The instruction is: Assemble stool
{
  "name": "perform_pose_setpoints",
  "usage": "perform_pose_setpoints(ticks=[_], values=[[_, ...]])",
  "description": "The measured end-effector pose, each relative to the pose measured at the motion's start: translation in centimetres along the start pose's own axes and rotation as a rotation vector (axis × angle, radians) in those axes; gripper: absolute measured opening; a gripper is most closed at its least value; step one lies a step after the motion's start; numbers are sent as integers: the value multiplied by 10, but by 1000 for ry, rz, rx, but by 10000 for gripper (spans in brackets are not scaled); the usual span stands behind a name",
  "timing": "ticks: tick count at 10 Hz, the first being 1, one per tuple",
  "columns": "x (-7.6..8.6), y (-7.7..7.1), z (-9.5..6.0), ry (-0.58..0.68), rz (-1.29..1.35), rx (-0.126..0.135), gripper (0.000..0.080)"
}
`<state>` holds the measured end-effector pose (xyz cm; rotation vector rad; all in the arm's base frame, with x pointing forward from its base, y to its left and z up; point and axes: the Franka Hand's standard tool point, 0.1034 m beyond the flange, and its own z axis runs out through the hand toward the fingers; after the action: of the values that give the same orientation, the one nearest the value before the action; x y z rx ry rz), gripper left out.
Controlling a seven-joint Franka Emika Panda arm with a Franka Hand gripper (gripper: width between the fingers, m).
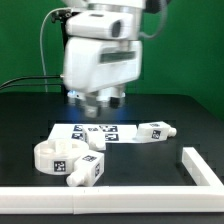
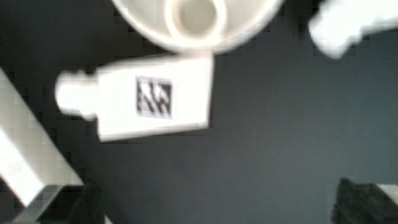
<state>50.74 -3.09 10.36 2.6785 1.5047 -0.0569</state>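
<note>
The round white seat point(image 1: 52, 156) lies on the black table at the exterior view's front left, with a chunky white tagged leg point(image 1: 88, 169) touching its right side. Another leg point(image 1: 156, 130) lies further right. My gripper point(image 1: 97, 100) hangs above the table to the right of the seat and the tagged leg, in front of the marker board point(image 1: 92, 132). The blurred wrist view shows the seat point(image 2: 192, 22), the tagged leg point(image 2: 151, 95) and a white piece point(image 2: 349, 24) I cannot identify. My gripper point(image 2: 210, 206) is open and empty there, with dark fingertips point(image 2: 370, 202) at the frame's edges.
A raised white border runs along the table's front point(image 1: 50, 202) and right side point(image 1: 198, 165). A white strip point(image 2: 18, 140) shows at the edge of the wrist view. Cables hang behind the arm.
</note>
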Motion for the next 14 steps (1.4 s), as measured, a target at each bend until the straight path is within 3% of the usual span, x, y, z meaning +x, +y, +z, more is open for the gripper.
perform_pose_setpoints(ticks=[1,4,7,9,12,14], values=[[0,-3,0,-37,18,42,649],[0,-1,1,-31,15,36,649],[-37,0,24,-41,-115,89,649],[-51,-5,41,-27,-113,130,649],[-49,-2,40,-14,-169,113,649],[-58,-6,51,28,-314,64,649]])
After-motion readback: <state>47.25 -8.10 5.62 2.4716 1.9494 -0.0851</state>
